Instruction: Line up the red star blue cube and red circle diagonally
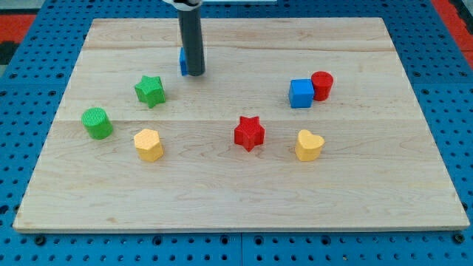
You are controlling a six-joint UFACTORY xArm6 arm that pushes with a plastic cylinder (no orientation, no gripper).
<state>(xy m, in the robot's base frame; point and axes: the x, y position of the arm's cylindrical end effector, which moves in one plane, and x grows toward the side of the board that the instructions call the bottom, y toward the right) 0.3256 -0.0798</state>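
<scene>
The red star [249, 133] lies at the board's middle, slightly toward the view's bottom. The blue cube [301, 94] sits up and to the right of it, touching the red circle [322, 86], a short cylinder on the cube's right. My tip [194, 73] rests on the board at the upper left of centre, far to the left of these three blocks. A second blue block [182, 61] shows only as a sliver behind the rod's left side; its shape is hidden.
A green star [150, 90] lies below and left of my tip. A green cylinder [97, 123] sits near the left edge. A yellow block [148, 145] lies right of it. A yellow heart [309, 145] lies right of the red star. The wooden board [236, 207] sits on a blue pegboard.
</scene>
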